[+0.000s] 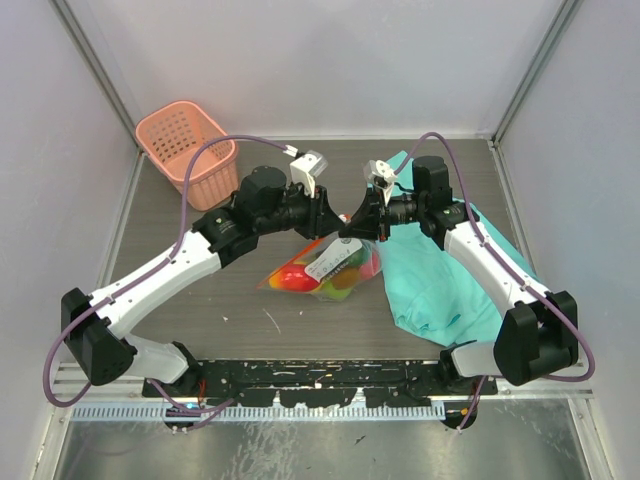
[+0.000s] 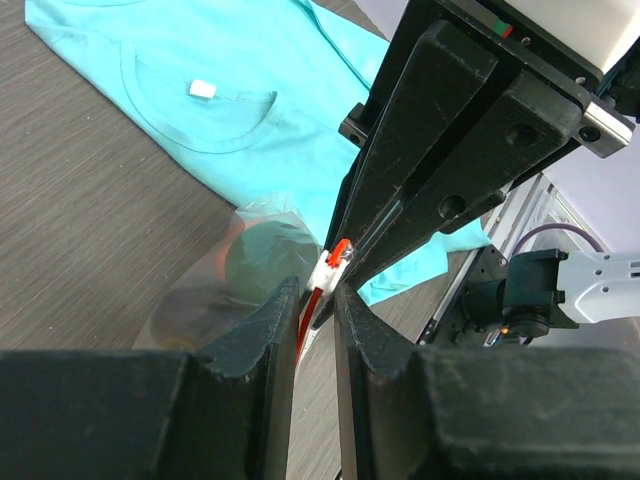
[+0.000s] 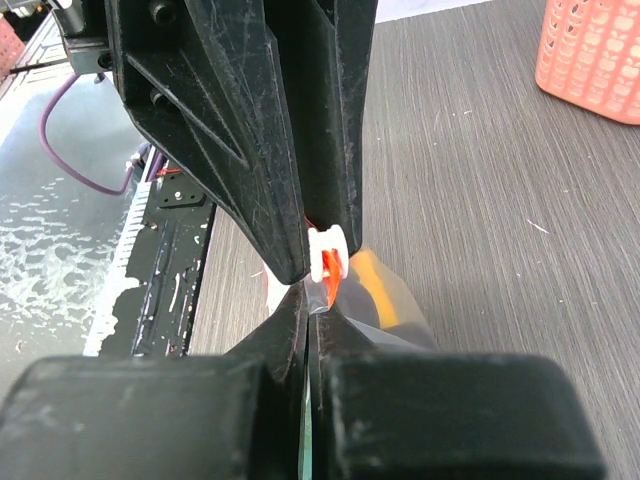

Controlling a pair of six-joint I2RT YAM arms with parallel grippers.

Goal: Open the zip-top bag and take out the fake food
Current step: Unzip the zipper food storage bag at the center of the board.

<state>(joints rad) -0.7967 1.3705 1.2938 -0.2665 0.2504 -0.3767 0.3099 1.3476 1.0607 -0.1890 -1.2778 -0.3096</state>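
Note:
The zip-top bag (image 1: pixel 325 268) hangs between my two grippers just above the table, with the fake food (image 1: pixel 300 277), red, green and yellow pieces, inside it. My left gripper (image 1: pixel 335 222) is still part open around the white slider (image 2: pixel 329 264), and the red-orange zip strip runs between its fingertips (image 2: pixel 285 300). My right gripper (image 1: pixel 358 228) is shut on the bag's clear plastic edge (image 3: pixel 340 300) right beside the slider (image 3: pixel 325 252). A dark green piece (image 2: pixel 265 260) and an orange piece (image 3: pixel 375 285) show through the plastic.
A teal cloth (image 1: pixel 440 280) lies on the right side of the table, under the right arm. A pink basket (image 1: pixel 188 152) stands at the back left. Side walls close in the table on both sides.

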